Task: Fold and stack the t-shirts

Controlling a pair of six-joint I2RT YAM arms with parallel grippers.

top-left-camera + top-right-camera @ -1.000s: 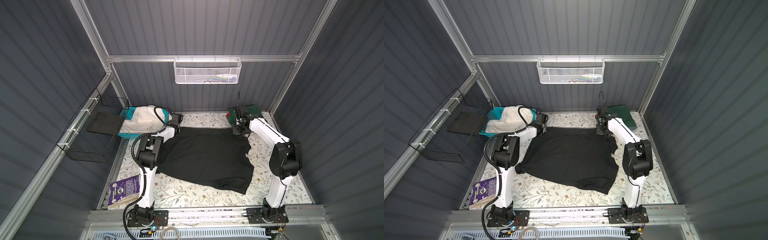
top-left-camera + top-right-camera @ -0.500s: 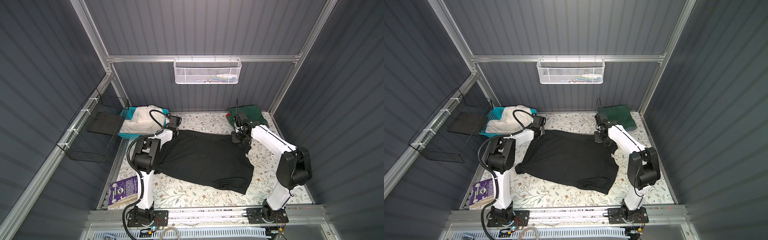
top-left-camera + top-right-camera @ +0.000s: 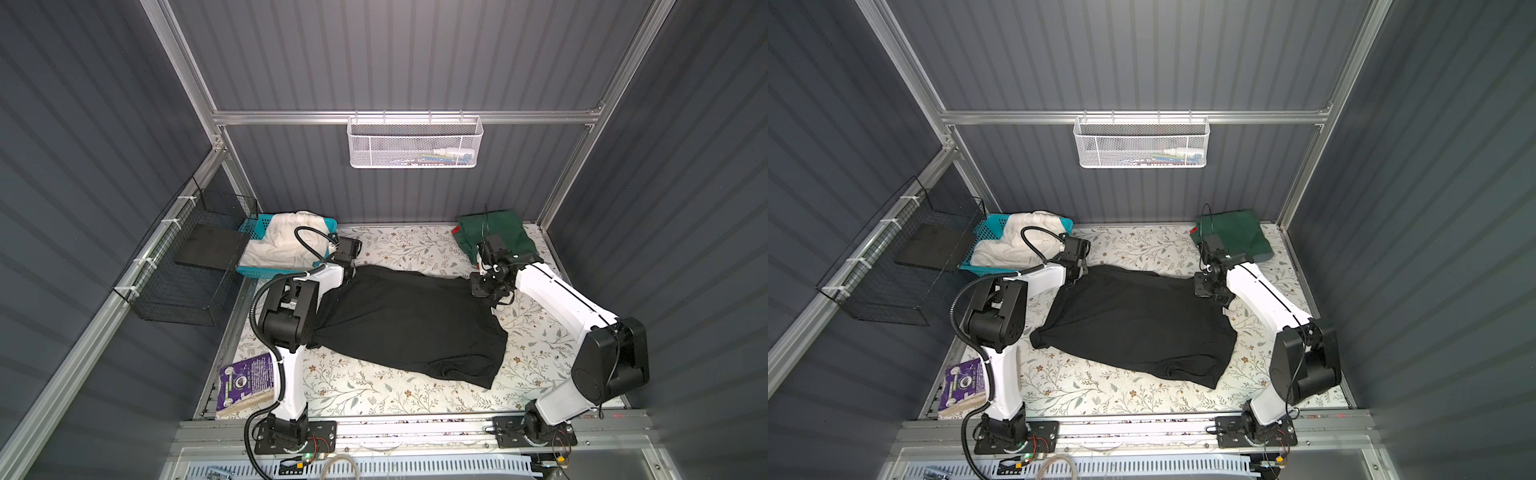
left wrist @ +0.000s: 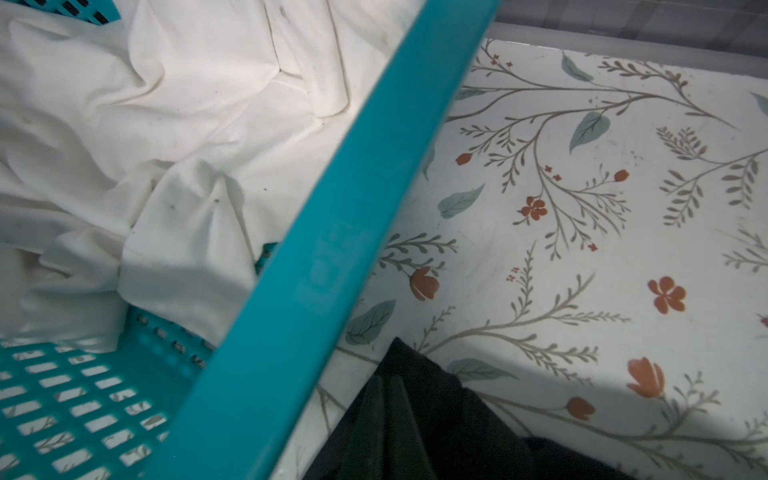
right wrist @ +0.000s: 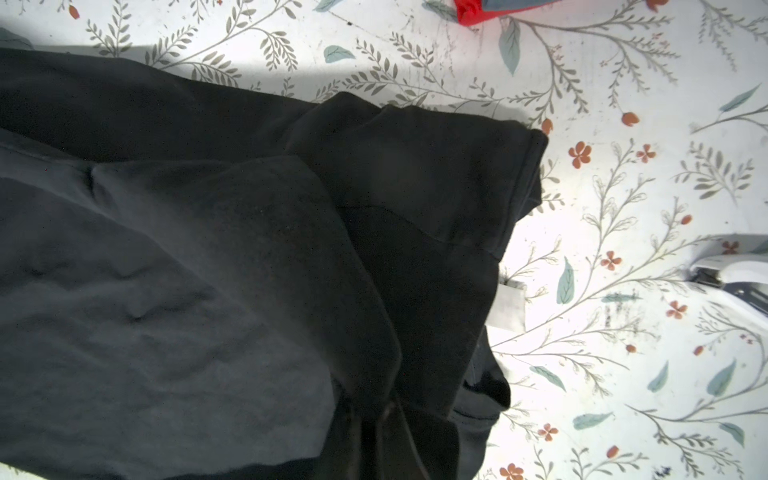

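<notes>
A black t-shirt (image 3: 409, 328) (image 3: 1138, 328) lies spread across the floral table in both top views. My left gripper (image 3: 350, 272) (image 4: 390, 388) is shut on its far left corner, right beside the turquoise basket. My right gripper (image 3: 478, 287) (image 5: 386, 419) is shut on the far right corner, where the cloth bunches over a sleeve (image 5: 436, 166). A folded dark green t-shirt (image 3: 496, 237) sits at the back right, with a red t-shirt's edge (image 3: 456, 230) (image 5: 473, 10) showing beneath. A crumpled cream-white t-shirt (image 3: 282, 245) (image 4: 166, 145) fills the basket.
The turquoise lattice basket (image 3: 259, 272) (image 4: 332, 249) stands at the back left. A purple book (image 3: 247, 384) lies at the front left corner. A black wire basket (image 3: 187, 270) hangs on the left wall and a white mesh basket (image 3: 413, 143) on the back wall.
Both grippers have drawn the black t-shirt's far edge away from the back wall toward the front. The right gripper is still just in front of the green t-shirt.
</notes>
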